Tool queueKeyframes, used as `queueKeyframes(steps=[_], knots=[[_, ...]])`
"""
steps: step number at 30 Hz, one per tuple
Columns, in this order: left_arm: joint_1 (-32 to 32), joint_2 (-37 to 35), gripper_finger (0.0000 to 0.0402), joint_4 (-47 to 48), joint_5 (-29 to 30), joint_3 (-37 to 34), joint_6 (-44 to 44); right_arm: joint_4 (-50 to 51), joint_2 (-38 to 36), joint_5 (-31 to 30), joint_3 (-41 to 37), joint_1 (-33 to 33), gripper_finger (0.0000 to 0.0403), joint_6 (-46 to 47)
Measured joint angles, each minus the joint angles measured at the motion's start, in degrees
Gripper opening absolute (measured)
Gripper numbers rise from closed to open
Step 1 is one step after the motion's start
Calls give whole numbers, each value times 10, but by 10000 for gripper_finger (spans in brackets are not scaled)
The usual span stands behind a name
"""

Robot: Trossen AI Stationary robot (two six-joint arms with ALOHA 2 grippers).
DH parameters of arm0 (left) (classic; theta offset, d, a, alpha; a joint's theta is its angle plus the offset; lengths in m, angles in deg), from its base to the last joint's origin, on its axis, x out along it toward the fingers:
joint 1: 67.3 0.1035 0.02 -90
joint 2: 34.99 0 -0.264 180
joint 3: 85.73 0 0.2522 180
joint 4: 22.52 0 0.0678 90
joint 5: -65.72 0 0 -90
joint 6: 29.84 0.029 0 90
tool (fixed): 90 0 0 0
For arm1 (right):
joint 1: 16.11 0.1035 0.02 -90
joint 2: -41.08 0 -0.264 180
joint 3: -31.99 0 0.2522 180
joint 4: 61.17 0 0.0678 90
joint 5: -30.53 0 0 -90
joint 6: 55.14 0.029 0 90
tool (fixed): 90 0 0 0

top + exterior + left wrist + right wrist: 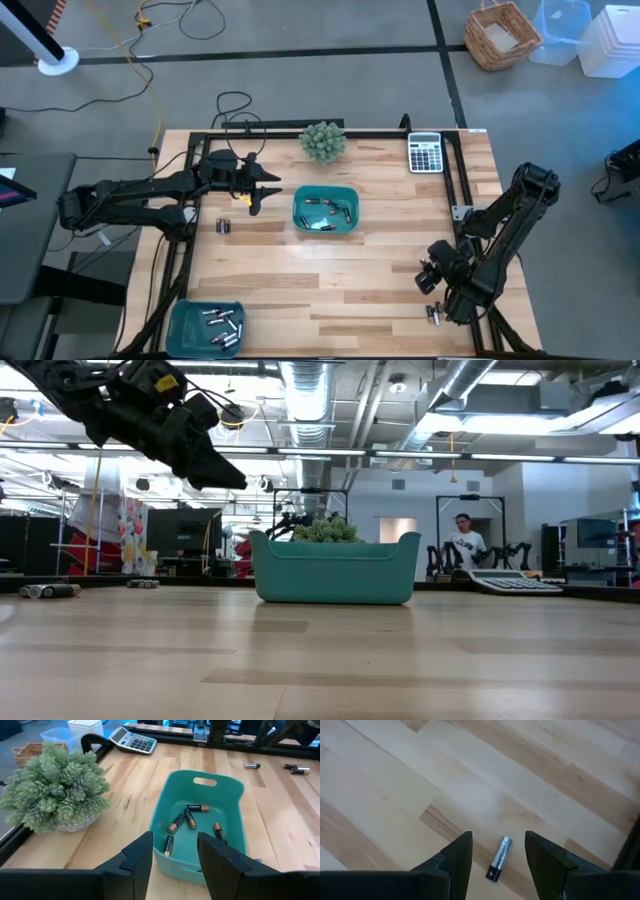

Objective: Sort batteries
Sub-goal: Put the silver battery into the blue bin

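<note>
Teal tray (349, 196) mid-surface holds several batteries (189, 818); the left gripper (174, 856) hovers beside it, jaws parted and empty. Right gripper (496, 854) hangs over one loose battery (499, 858), jaws apart, gripping nothing.

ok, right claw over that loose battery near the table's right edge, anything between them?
Nothing visible. In the right wrist view the battery lies alone on bare wood, framed by the open fingers of the right claw, which hangs above it. In the high view the right claw sits close to that battery.
</note>
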State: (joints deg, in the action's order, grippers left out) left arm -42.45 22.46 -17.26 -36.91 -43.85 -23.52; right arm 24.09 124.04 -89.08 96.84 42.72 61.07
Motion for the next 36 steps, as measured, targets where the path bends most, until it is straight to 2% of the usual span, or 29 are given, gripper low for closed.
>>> queueKeyframes(steps=[10,21,28,30,34,36], knots=[[0,0,148,1,2,0,14,-16,17,53,0,30,194,38],[0,0,148,1,2,0,14,-53,78,57,0,25,194,38],[0,0,148,2,2,0,14,-57,87,58,0,25,194,38],[0,0,148,7,-10,0,12,-56,87,58,0,23,194,38],[-1,-10,148,46,-74,1,14,-57,87,58,0,17,194,39],[-1,-19,148,54,-81,1,16,-58,87,58,0,17,194,39]])
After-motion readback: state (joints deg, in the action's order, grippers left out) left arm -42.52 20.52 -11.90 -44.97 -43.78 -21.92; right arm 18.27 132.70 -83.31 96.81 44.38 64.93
